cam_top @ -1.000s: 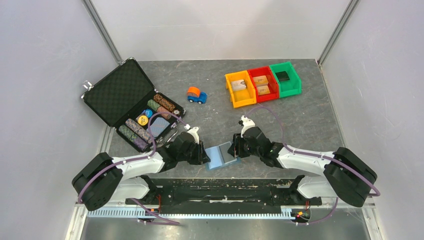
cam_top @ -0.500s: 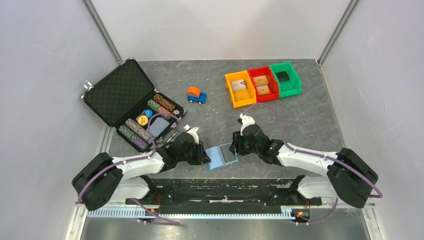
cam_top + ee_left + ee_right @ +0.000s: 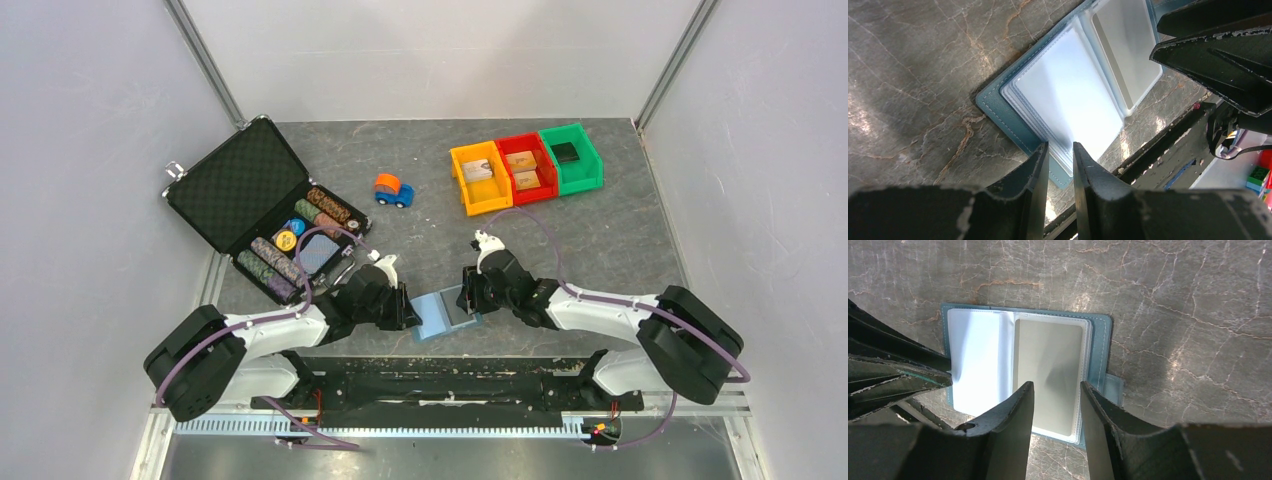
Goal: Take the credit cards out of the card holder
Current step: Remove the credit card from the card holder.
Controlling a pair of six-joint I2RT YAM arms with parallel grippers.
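The light-blue card holder [image 3: 432, 318] lies open on the table between my grippers, its clear sleeves showing. In the right wrist view the card holder [image 3: 1100, 347] has a grey-tan credit card [image 3: 1048, 355] in its right sleeve and a closing tab [image 3: 1114, 387] at the right edge. My right gripper [image 3: 1057, 386] is open just above that card. My left gripper [image 3: 1060, 147] has a narrow gap between its fingers and hovers over the near edge of the card holder [image 3: 998, 107]; nothing is held. The card [image 3: 1125, 50] also shows there. In the top view the left gripper [image 3: 410, 312] and right gripper [image 3: 470, 298] flank the holder.
An open black case [image 3: 240, 190] with poker chips sits at the back left. A blue-and-orange toy car [image 3: 393, 189] stands mid-table. Orange [image 3: 480, 177], red [image 3: 527, 165] and green [image 3: 570, 157] bins stand at the back right. The table's front edge runs just below the holder.
My right gripper has barely moved. The left gripper and the card holder have not visibly moved.
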